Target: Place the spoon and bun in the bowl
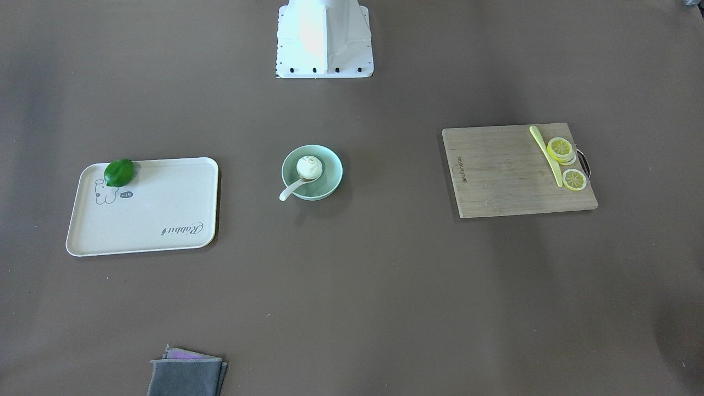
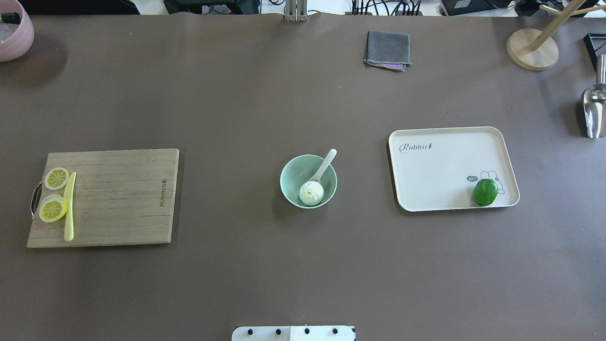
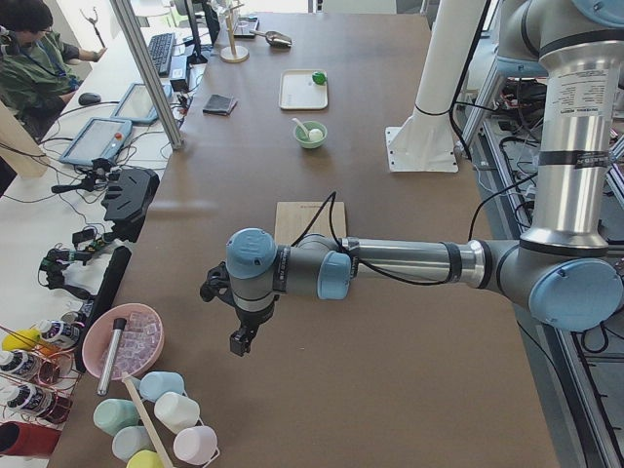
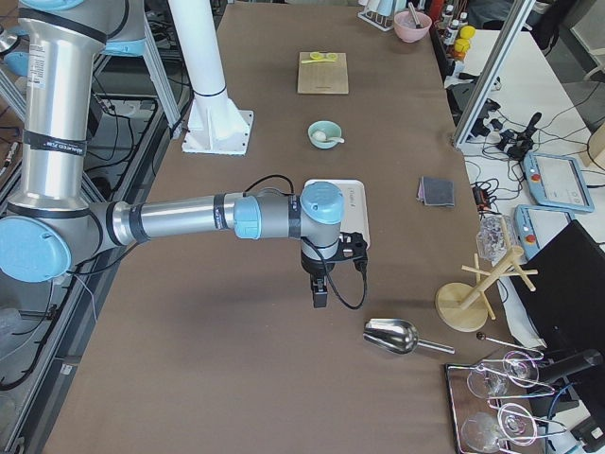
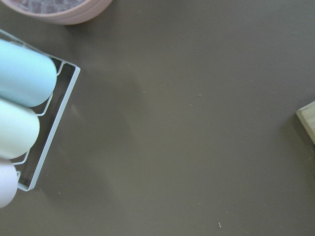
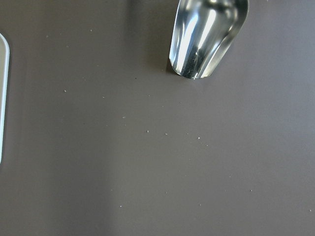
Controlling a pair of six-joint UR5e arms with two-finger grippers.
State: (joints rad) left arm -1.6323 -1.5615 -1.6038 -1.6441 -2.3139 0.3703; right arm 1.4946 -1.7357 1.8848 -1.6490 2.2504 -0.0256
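Note:
The mint-green bowl (image 1: 329,179) stands at the table's middle, also in the overhead view (image 2: 296,173). The white bun (image 1: 309,166) (image 2: 311,193) lies inside it. The cream spoon (image 1: 289,190) (image 2: 327,162) rests in the bowl with its scoop by the bun and its handle over the rim. My left gripper (image 3: 240,343) hangs far from the bowl, near the table's left end. My right gripper (image 4: 320,299) hangs near the right end, by a metal scoop. Both show only in side views, so I cannot tell whether they are open or shut.
A wooden cutting board (image 2: 118,199) holds lemon slices and a yellow knife. A cream tray (image 2: 440,170) holds a green lime (image 2: 485,192). A grey cloth (image 2: 387,49), a metal scoop (image 2: 594,106), a wooden stand (image 2: 530,47) and a pink bowl (image 2: 14,33) sit at the edges.

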